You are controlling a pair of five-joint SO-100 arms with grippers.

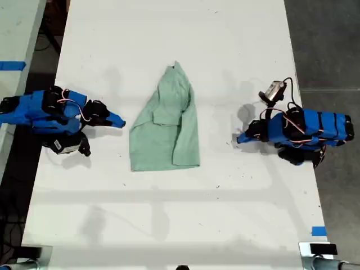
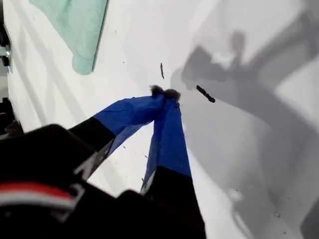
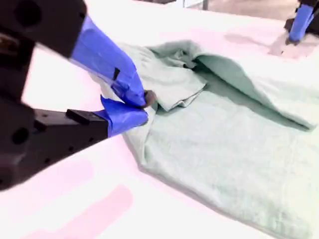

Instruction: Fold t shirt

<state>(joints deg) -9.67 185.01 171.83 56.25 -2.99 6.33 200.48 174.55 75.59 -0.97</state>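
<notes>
The t shirt (image 1: 166, 135) is pale mint green and lies flat and folded in the middle of the white table (image 1: 169, 225). It tapers to a narrow end toward the exterior view's top. My second gripper (image 1: 121, 122) (image 3: 144, 102) is shut with nothing in it, its tips just off the shirt's edge (image 3: 224, 134) on the exterior view's left. My first gripper (image 1: 239, 138) (image 2: 164, 92) is shut on nothing, low over bare table on the exterior view's right, a short way from the shirt; one shirt corner (image 2: 75, 25) shows in its wrist view.
A strip of blue tape (image 1: 318, 230) sits near the table's edge at the exterior view's lower right. Dark floor (image 1: 326, 45) runs along the exterior view's right. Another pale surface with blue tape (image 1: 11, 65) stands on the exterior view's left. Small black marks (image 2: 205, 93) dot the tabletop.
</notes>
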